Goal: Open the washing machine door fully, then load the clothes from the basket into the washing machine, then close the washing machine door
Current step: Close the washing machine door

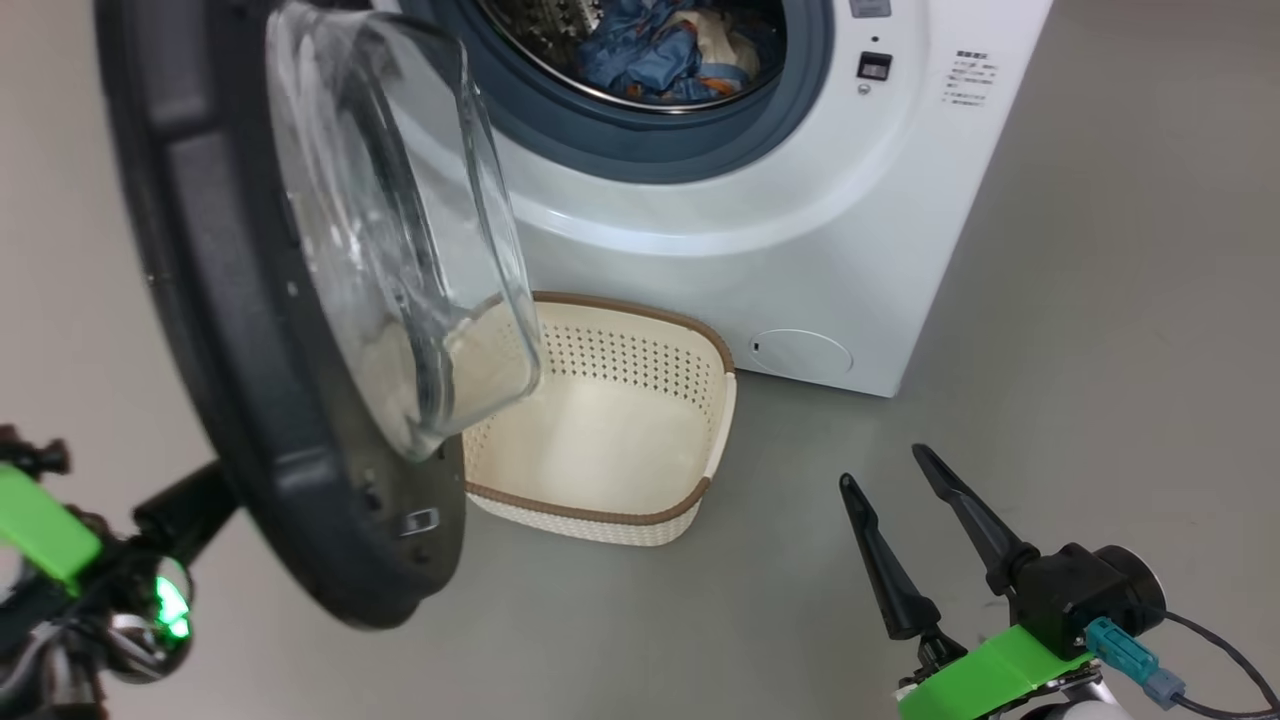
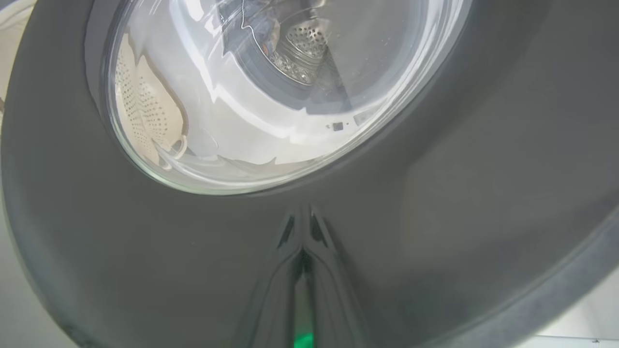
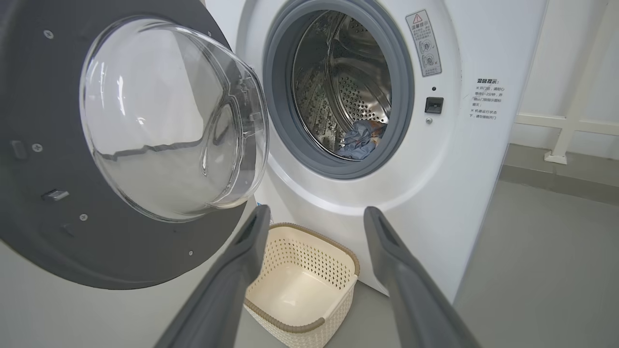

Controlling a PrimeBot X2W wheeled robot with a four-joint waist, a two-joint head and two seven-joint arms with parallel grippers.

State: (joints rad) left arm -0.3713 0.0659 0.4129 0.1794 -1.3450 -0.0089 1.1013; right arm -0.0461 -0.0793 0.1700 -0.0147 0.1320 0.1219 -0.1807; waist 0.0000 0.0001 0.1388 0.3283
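On the right gripper (image 1: 885,467): two long, tapered matte-black plastic fingers (image 1: 885,575) with a shallow recess near each tip. They are seated in a boxy black housing (image 1: 1060,595) on a bright green plastic bracket (image 1: 985,675). A teal plug connector (image 1: 1118,643) leads into a thin black cable (image 1: 1225,655).

On the left gripper (image 2: 302,222): matching dark fingers, a second green plastic bracket (image 1: 40,525), and a small lit green indicator lamp (image 1: 172,605) over silver-grey metal parts.
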